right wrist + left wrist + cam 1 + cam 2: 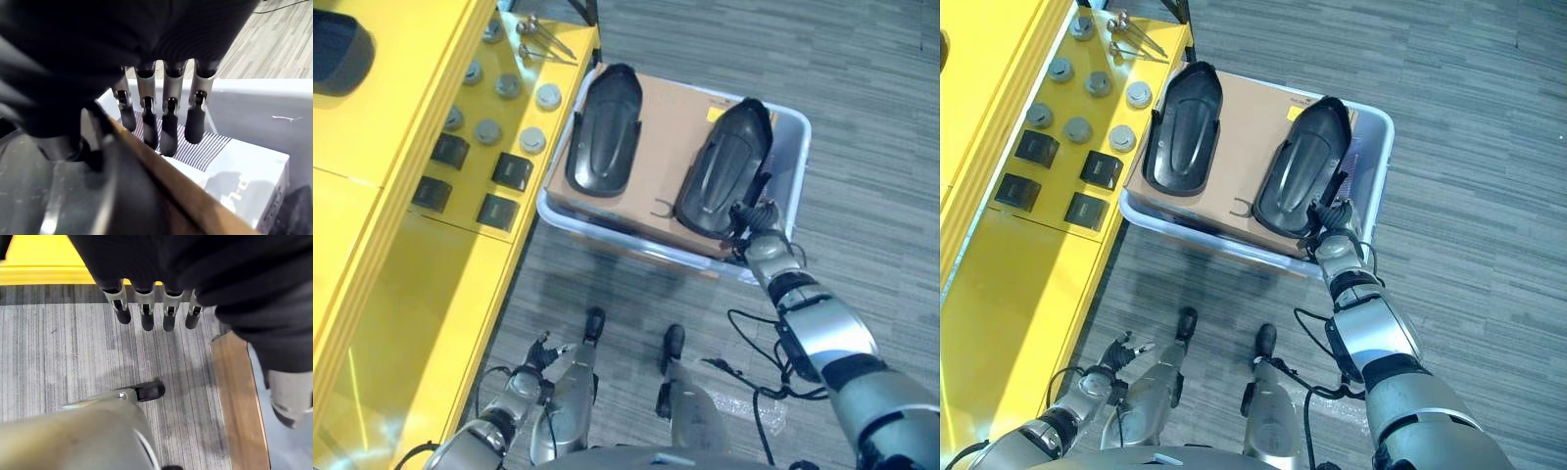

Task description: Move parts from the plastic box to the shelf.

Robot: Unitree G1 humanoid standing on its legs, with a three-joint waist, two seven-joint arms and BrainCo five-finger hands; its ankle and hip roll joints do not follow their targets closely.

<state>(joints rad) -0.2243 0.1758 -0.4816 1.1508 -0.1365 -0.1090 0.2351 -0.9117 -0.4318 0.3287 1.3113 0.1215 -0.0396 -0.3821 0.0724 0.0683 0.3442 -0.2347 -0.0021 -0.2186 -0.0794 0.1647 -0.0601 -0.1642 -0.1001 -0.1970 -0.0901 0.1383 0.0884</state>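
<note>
While the right hand [1332, 217], fingers relaxed and empty, reaches the black part [1298, 168] at the plastic box's [1376, 176] 4 o'clock: grip its rim firmly. Left hand [536, 354] idle, fingers straight.

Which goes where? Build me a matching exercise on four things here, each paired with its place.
1 left hand
2 right hand
3 grey round caps
4 cardboard box

A on the yellow shelf
B in the plastic box, under the black parts
C low over the floor, beside the shelf
D at the box's near rim, by one black part

Pairs: 1-C, 2-D, 3-A, 4-B
</note>
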